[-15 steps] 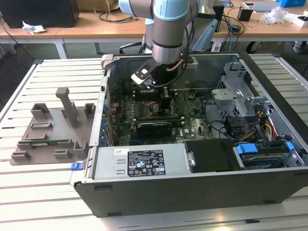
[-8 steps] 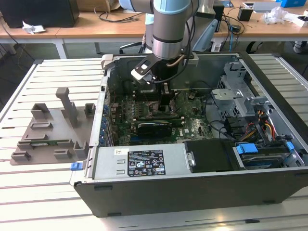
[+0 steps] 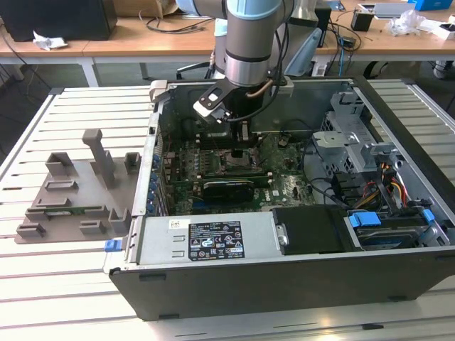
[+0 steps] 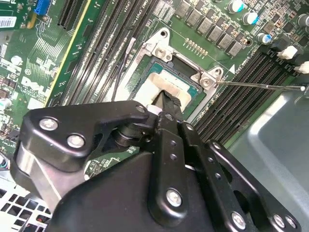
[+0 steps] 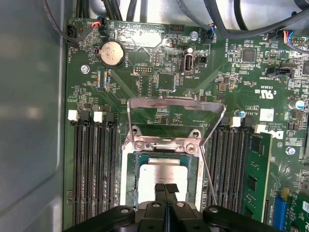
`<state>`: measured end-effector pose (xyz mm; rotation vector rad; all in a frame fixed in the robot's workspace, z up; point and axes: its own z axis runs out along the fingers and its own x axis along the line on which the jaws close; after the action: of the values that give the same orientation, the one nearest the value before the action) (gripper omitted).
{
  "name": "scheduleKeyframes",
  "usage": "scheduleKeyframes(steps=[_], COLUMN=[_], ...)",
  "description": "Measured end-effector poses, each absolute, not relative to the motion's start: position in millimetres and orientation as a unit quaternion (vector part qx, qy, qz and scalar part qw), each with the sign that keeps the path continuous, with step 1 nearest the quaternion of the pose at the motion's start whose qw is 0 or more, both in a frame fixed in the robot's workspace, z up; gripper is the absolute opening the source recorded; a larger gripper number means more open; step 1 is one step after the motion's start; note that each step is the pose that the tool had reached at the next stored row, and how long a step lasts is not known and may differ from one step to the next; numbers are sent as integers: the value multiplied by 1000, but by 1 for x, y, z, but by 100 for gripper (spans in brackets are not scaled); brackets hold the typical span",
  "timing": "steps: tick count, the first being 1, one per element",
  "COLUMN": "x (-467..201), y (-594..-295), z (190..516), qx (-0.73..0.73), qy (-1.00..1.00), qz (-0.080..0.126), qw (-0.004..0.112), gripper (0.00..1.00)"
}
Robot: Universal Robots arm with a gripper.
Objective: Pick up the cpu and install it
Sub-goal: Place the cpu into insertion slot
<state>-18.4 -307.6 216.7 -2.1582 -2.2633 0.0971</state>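
Tool [image 5: 165,189] has its two black fingers pressed together w/ nothing between them, tips over the middle of the cpu [image 5: 160,171]; can't tell if they touch its top. Cpu lies flat in the socket frame [image 5: 129,183] on the motherboard, silver top up, pale border showing in both wrist views. Hinged load plate [image 5: 176,102] is swung open and stands up just beside the socket, its hinge blocks right at the cpu's edge. Thin lever [image 4: 260,86] sticks out sideways from the socket corner, over the memory slots [image 5: 91,169]. More slots sit on the socket's other side, w/ a green memory module [image 5: 253,179] seated there. Coin battery [image 5: 112,53] is further up the board, well apart. In the exterior view the arm [image 3: 249,42] reaches down into the open pc case [image 3: 284,288]; case walls, drive cage [image 3: 355,128] and cables [image 3: 387,186] crowd the exterior view's right. Grey fixture tray [image 3: 71,202] sits on the slatted bench [image 3: 43,284], outside the case at the exterior view's left.
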Motion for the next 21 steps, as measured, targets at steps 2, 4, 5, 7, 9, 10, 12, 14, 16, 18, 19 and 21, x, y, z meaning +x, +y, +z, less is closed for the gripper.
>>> scheduleKeyframes(steps=[2,4,5,7,9,10,12,14,16,18,19,21], x=[-19,-18,-18,-18,-19,-18,-16,-15,-14,-9,-5,-4], y=[-308,-308,-308,-308,-308,-308,-308,-308,-308,-308,-308,-308], z=[215,212,211,209,207,206,205,202,202,202,202,215], qx=[-688,-684,-683,-680,-679,-679,-678,-678,-678,-678,-678,-678], qy=[-725,-729,-730,-732,-733,-734,-734,-734,-734,-734,-734,-734], qz=[29,29,29,29,29,29,29,30,29,30,30,29], qw=[8,8,8,8,8,8,8,8,8,8,8,9], gripper=[11,11,11,11,11,11,11,11,11,11,11,11])
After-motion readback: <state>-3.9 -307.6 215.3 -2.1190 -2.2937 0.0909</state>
